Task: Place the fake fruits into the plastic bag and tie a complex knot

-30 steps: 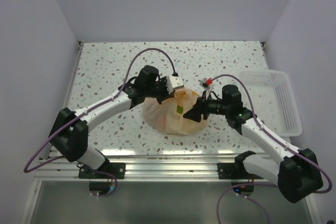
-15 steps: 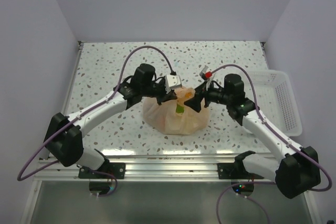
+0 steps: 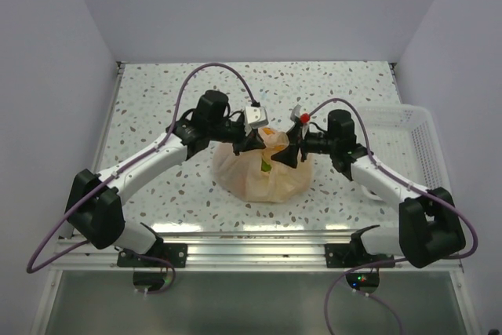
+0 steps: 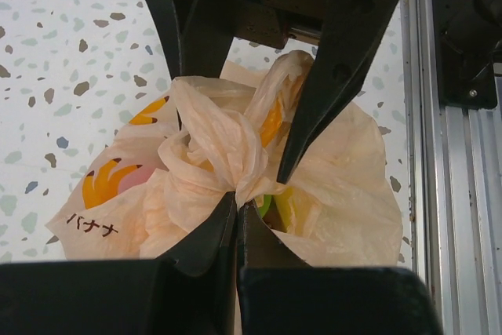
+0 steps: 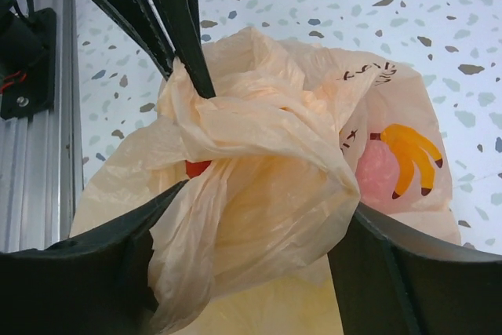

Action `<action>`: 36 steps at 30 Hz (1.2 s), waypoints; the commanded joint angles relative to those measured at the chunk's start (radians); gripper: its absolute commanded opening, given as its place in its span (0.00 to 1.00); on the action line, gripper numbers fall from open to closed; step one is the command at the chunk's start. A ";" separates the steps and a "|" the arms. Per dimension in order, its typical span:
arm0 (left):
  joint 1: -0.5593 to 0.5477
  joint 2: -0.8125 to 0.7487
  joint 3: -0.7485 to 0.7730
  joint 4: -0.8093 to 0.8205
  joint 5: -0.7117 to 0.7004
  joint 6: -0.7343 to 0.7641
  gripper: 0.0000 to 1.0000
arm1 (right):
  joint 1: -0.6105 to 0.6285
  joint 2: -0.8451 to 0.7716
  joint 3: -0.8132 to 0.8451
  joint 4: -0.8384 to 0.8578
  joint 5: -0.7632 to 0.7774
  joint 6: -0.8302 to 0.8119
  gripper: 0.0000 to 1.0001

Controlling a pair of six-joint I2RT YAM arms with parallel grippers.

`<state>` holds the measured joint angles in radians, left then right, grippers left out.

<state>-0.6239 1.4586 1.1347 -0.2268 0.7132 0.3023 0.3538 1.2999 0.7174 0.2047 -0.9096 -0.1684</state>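
The plastic bag (image 3: 263, 174), pale peach with banana prints, sits full at mid-table. Fake fruits show through it: a green piece (image 4: 265, 205) and a red piece (image 5: 196, 168). Its handle plastic is gathered on top into a twisted bunch, the knot (image 4: 213, 149). My left gripper (image 3: 254, 145) (image 4: 235, 198) is shut on that plastic just below the bunch. My right gripper (image 3: 281, 155) (image 5: 267, 198) faces it from the right. It is open, with its jaws wide around a puffed fold of the bag's top. In the left wrist view its fingers (image 4: 329, 76) reach down beside the bunch.
A white perforated basket (image 3: 408, 147) stands at the right edge of the speckled table (image 3: 157, 92). Grey walls close off the left, back and right. An aluminium rail (image 3: 251, 237) runs along the near edge by the arm bases.
My right gripper has moved a little toward the back at the bag's top, opposite the left one, and its jaws have widened. The left gripper stays shut and has shifted slightly.
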 commanded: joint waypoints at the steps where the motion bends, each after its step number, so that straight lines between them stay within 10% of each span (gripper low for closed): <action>1: 0.004 -0.024 0.005 -0.002 0.023 -0.023 0.00 | 0.004 0.016 -0.030 0.182 -0.022 0.079 0.65; 22: 0.004 -0.014 -0.009 0.007 -0.032 -0.029 0.00 | -0.098 -0.126 0.146 -0.192 0.058 -0.052 0.74; 26: 0.007 -0.012 -0.007 0.012 -0.029 -0.031 0.00 | -0.098 -0.113 0.178 -0.202 0.034 -0.091 0.54; 31: 0.010 -0.014 -0.007 0.010 -0.032 -0.026 0.00 | -0.099 -0.122 0.240 -0.430 -0.012 -0.219 0.72; 36: 0.010 -0.015 -0.010 0.020 -0.032 -0.035 0.00 | -0.095 -0.149 0.221 -0.462 -0.003 -0.272 0.49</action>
<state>-0.6220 1.4586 1.1309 -0.2413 0.6765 0.2871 0.2550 1.1748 0.9142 -0.1905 -0.8917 -0.3683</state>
